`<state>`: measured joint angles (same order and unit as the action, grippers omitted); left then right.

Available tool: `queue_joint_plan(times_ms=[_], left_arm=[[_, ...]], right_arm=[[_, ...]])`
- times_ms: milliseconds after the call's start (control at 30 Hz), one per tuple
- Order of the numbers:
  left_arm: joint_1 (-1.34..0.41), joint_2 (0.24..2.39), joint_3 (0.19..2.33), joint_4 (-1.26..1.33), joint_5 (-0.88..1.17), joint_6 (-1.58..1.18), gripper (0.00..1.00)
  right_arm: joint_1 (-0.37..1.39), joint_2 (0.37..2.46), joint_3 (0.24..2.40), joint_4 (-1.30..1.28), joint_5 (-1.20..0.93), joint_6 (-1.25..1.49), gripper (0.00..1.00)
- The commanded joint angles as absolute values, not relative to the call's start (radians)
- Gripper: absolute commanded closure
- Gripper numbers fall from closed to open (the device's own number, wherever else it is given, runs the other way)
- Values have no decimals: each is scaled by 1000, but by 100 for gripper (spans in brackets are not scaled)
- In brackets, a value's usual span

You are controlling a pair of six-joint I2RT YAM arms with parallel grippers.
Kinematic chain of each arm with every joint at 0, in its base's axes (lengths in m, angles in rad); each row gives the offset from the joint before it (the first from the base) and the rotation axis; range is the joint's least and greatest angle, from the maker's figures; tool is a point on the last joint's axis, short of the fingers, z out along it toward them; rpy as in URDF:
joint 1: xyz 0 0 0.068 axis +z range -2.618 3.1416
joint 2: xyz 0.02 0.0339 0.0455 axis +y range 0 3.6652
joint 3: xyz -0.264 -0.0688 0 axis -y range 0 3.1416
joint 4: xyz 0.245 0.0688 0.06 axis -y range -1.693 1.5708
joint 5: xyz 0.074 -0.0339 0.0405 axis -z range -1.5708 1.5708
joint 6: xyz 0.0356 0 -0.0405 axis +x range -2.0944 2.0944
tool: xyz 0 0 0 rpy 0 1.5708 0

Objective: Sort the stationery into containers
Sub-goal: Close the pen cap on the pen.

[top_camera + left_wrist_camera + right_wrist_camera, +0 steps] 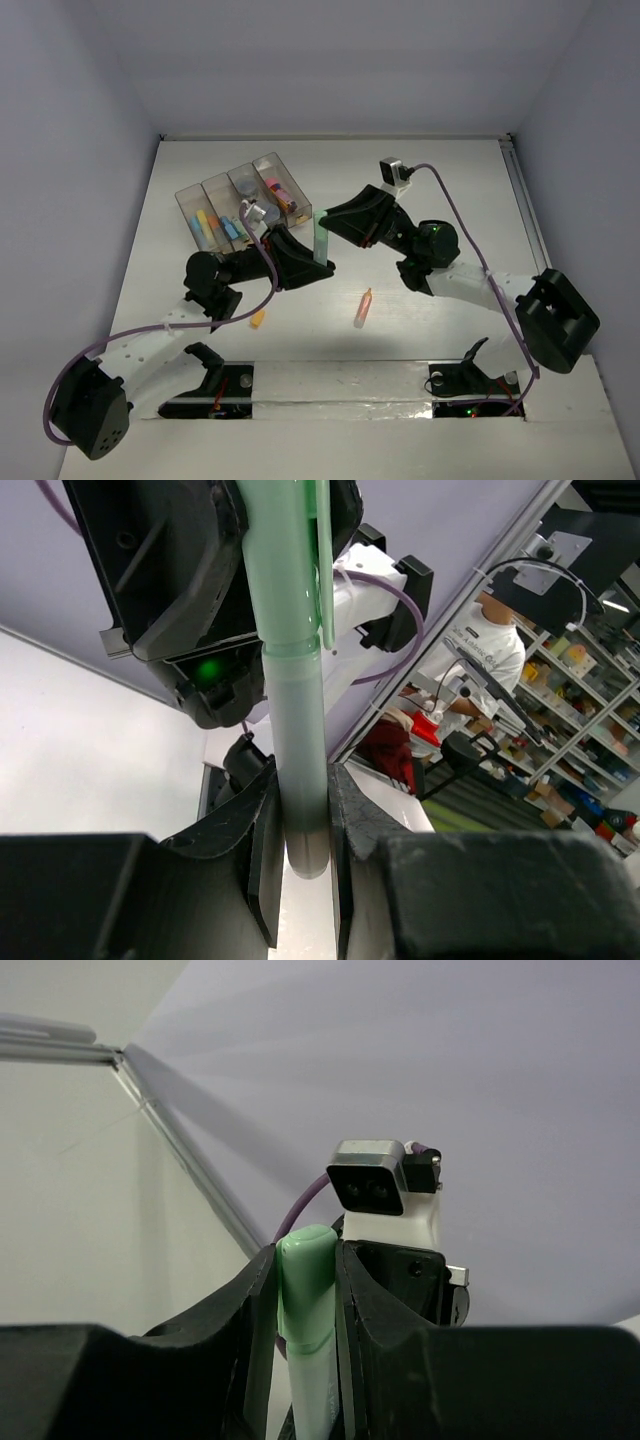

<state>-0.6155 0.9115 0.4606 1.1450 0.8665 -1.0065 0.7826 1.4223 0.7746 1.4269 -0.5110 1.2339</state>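
A white table (440, 175) sits boxed in by pale lilac walls (330, 60) at its back and sides; a metal rail (524, 190) runs along its right edge. Beyond the table, a person in a white T-shirt (497, 645) stands beside stocked shelves (590, 685).

Pale green pen (300, 730), black fingers (264, 860), orange marker (362, 308), smoky clear tray (186, 199), purple cables (467, 232), white table (420, 160)

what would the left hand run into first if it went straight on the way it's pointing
Most likely the right hand. The left hand points across the green pen that both hands grip, straight at the right hand close ahead.
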Motion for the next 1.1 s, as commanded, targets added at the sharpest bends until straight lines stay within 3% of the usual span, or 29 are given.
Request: queue_joint_plan(times_ms=[0,467,867,1067], left_arm=[[-606,853,603,1749,755,-1002,100],[-606,772,667,1620,765,-914,100],[-606,793,802,1419,790,-762,100],[-606,868,873,1427,805,-779,100]], right_arm=[[836,1477,768,1715,-765,1178,100],[845,1462,710,1713,-853,1213,100],[864,1433,562,1407,-796,1124,100],[922,1365,496,1048,-714,927,100]])
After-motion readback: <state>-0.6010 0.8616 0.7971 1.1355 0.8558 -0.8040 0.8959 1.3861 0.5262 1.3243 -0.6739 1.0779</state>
